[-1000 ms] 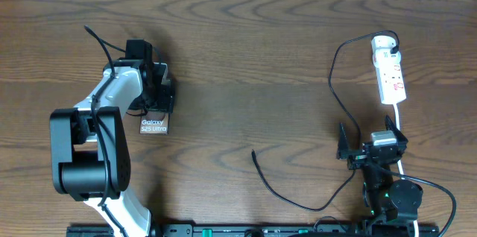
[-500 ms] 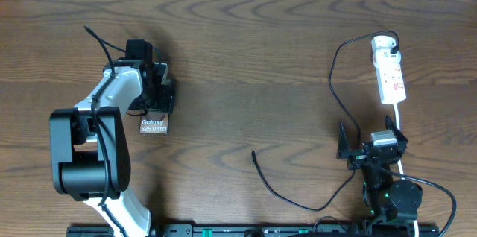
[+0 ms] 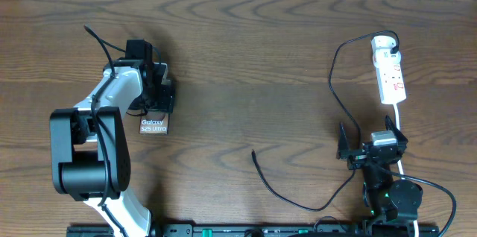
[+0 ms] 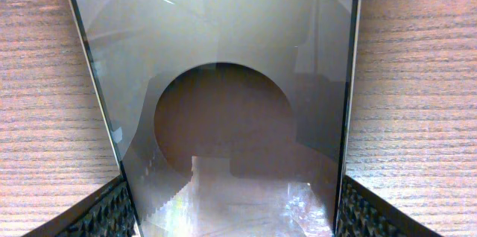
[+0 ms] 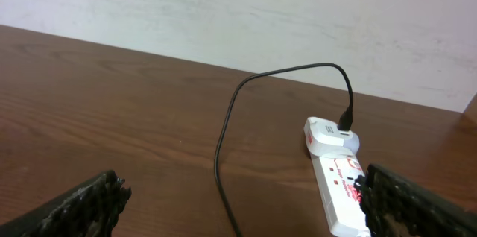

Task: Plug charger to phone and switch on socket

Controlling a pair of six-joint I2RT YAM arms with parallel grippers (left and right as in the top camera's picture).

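The phone (image 4: pixel 223 80) lies flat on the desk (image 4: pixel 417 80). Its long axis runs straight out between the left fingers (image 4: pixel 112 211), camera hole at the far end, and the pads clasp its long edges. The left arm (image 3: pixel 112 95) reaches forward, wrist tipped down. The right fingers (image 5: pixel 89 203) gape wide and level, with the socket (image 5: pixel 343 192) and charger (image 5: pixel 223 140) ahead of them.

Overhead view looks straight down from high above, taking in the whole wooden surface (image 3: pixel 246 58). Left wrist view sits very close, looking down on the phone (image 4: pixel 223 80), which fills its frame; overhead shows that phone (image 3: pixel 154 125) small. Right wrist view sits low, facing across the surface toward the wall (image 5: pixel 223 13); it shares the socket (image 5: pixel 339 200) with overhead.
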